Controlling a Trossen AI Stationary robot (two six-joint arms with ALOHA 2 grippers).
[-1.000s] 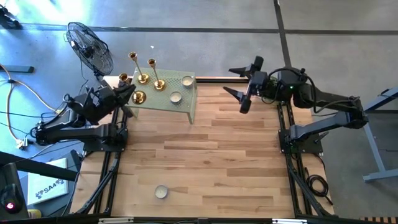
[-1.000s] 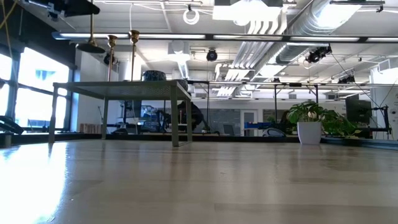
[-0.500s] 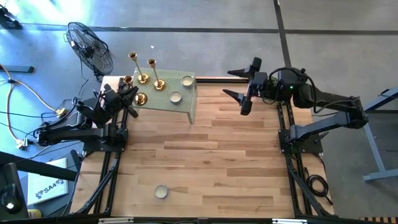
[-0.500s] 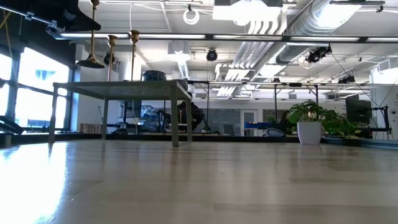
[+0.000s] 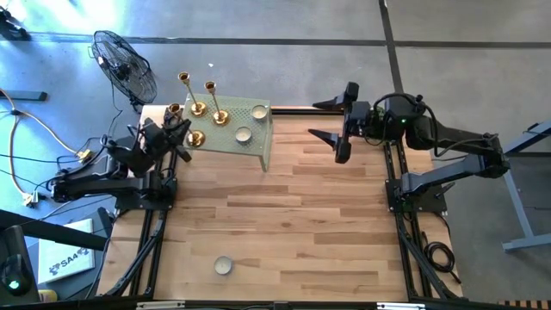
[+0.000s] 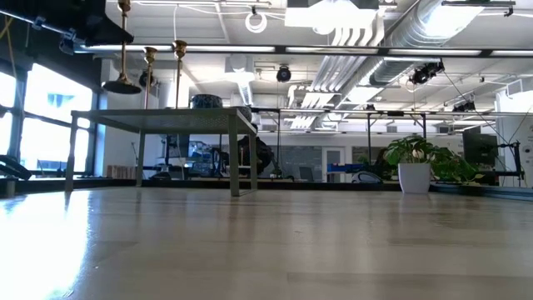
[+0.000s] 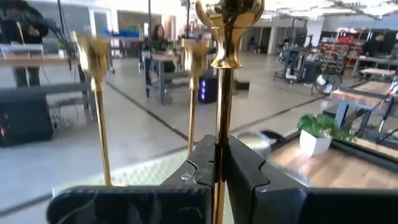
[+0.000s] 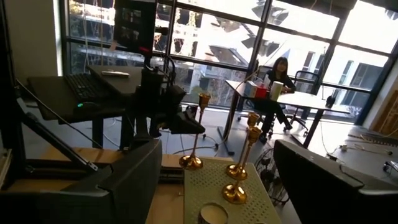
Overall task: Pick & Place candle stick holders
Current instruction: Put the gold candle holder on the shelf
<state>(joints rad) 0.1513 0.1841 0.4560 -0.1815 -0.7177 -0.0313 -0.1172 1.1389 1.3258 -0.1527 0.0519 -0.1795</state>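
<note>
On the wooden table [image 5: 293, 224], a green stand [image 5: 258, 142] occupies the far left corner. Off its left edge, the left gripper [image 5: 176, 131] clamps a slippery, stiff brass candlestick [image 7: 225, 74] by its thin stem. The right gripper [image 5: 331, 120] waits with its fingers apart.

- left gripper [image 7: 219, 163] at table's far-left corner, fingers clamped on thin gold-brass candlestick stem [image 7: 222, 93]
- right gripper [image 5: 331, 120] raised at far-right side, fingers spread wide
</note>
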